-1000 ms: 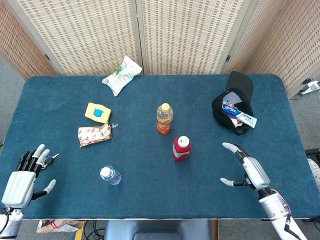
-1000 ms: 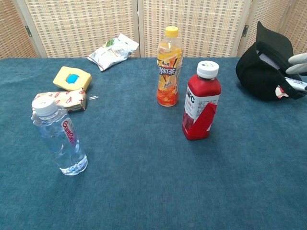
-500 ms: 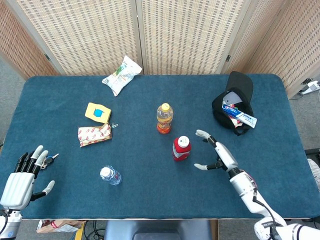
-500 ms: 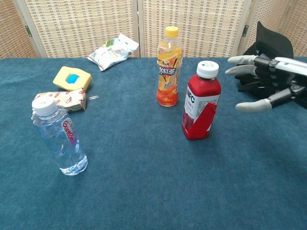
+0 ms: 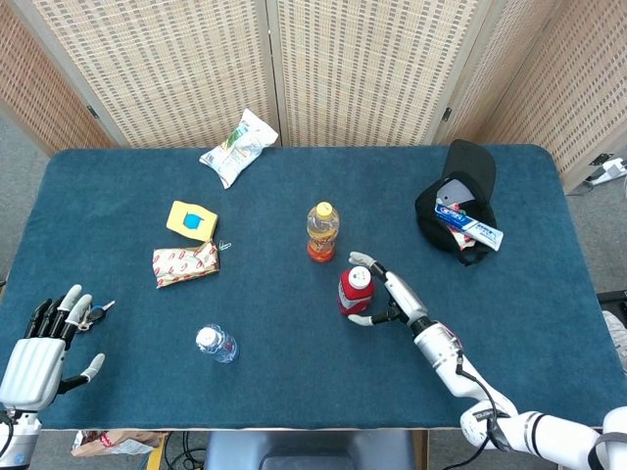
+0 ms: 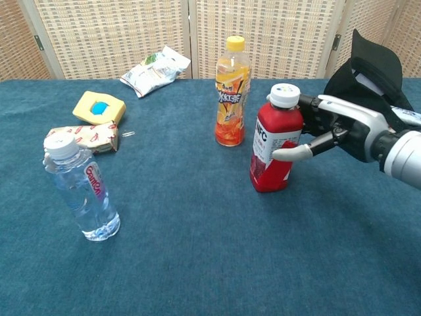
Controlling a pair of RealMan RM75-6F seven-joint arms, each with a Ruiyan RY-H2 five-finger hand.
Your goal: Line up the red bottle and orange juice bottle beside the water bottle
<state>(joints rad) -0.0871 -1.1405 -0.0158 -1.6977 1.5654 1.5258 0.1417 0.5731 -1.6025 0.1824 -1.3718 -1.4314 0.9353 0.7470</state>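
The red bottle (image 5: 355, 291) (image 6: 276, 141) with a white cap stands upright near the table's middle. Just behind it and to its left is the orange juice bottle (image 5: 321, 232) (image 6: 231, 92). The clear water bottle (image 5: 216, 344) (image 6: 82, 187) stands alone at the front left. My right hand (image 5: 390, 297) (image 6: 335, 125) is at the red bottle's right side, fingers spread around it, thumb against its front. No firm grip shows. My left hand (image 5: 44, 343) hangs open over the table's front left corner, holding nothing.
A black cap (image 5: 460, 211) (image 6: 368, 85) with a toothpaste tube sits at the back right. A yellow box (image 5: 191, 220) (image 6: 99, 107), a red-and-white packet (image 5: 184, 264) (image 6: 92, 137) and a snack bag (image 5: 238, 147) (image 6: 156, 70) lie on the left half.
My right hand has swept left from the table's front right to the red bottle, its fingers now wrapping the bottle's side. The bottles and left hand stay put.
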